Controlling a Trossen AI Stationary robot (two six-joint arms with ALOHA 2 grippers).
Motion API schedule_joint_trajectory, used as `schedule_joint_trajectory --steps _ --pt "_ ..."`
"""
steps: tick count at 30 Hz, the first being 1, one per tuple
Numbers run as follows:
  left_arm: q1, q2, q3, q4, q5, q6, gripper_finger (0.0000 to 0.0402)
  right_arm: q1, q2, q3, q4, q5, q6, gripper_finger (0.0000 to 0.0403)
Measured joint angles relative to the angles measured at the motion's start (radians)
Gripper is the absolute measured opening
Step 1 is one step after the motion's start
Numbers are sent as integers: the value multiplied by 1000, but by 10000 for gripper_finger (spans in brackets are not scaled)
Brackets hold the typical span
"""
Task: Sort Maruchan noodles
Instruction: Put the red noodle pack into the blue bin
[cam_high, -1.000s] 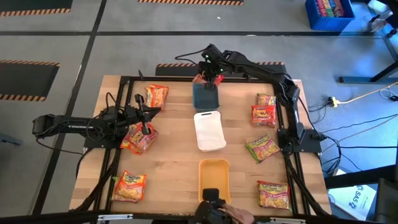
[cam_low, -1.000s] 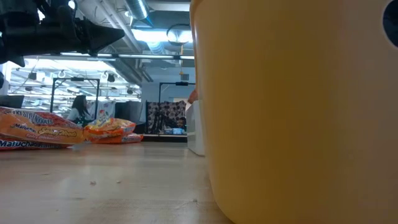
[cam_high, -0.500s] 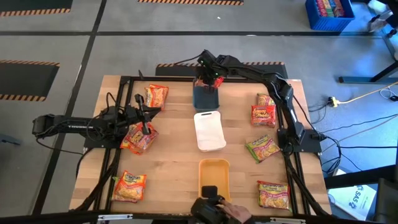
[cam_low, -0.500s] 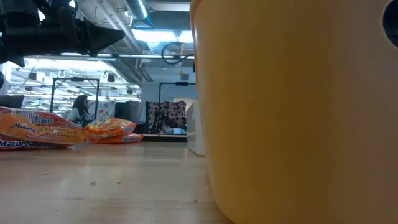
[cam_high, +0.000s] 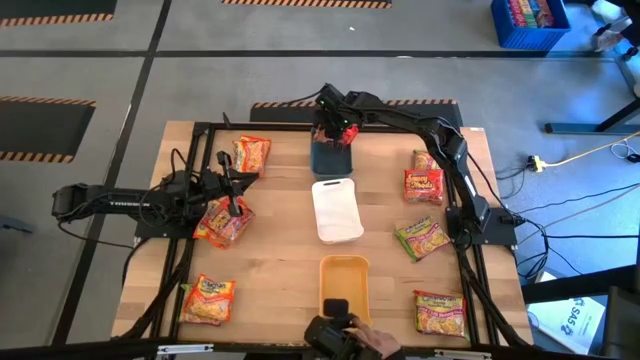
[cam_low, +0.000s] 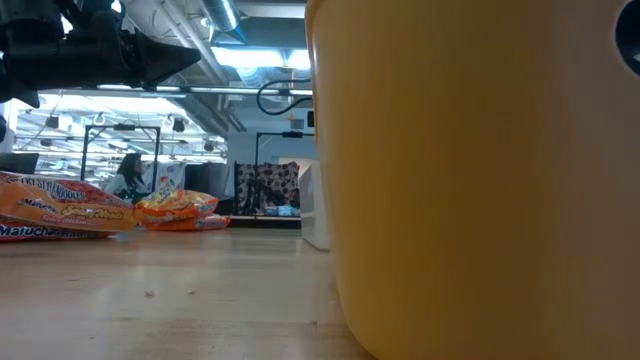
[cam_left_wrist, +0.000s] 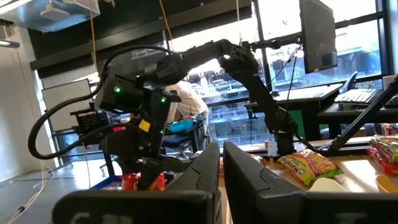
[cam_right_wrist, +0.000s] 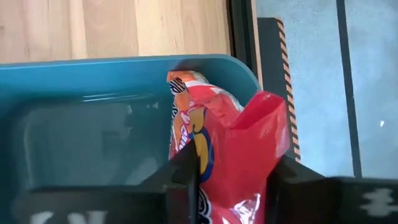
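The right gripper (cam_high: 335, 133) has moved a little lower over the last second, staying over the far end of the blue tray (cam_high: 331, 160), and it holds a red packet (cam_right_wrist: 221, 155) pinched between its fingers, hanging inside the tray against the far wall. My read is that the drop is about to happen: the packet is in the right bin and only needs letting go. The left gripper (cam_high: 232, 203) has not moved; it waits over the left side of the table (cam_high: 280, 250) above an orange packet (cam_high: 222, 222), fingers pressed together with nothing between them. The other packets lie as before: three orange ones on the left, four more down the right side. The white tray (cam_high: 336, 210) and yellow tray (cam_high: 344, 275) sit in line nearer the camera. The table is bare pale wood in a black frame, in a workshop with grey taped floor, with a person seated far off in the low view.
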Motion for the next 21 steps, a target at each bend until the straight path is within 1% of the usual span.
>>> schedule_joint_trajectory --steps 6,10,14,18,21 --pt "0 0 0 -1 0 0 16 0 1 -16 13 0 26 165" --pt "0 0 0 -1 0 0 16 0 1 -16 23 -4 26 187" --pt "0 0 0 -1 0 0 16 0 1 -16 36 -57 28 189" --pt "0 0 0 -3 0 0 16 1 1 -16 42 -25 27 179" --pt "0 0 0 -5 0 0 16 0 1 -16 42 -26 28 164"
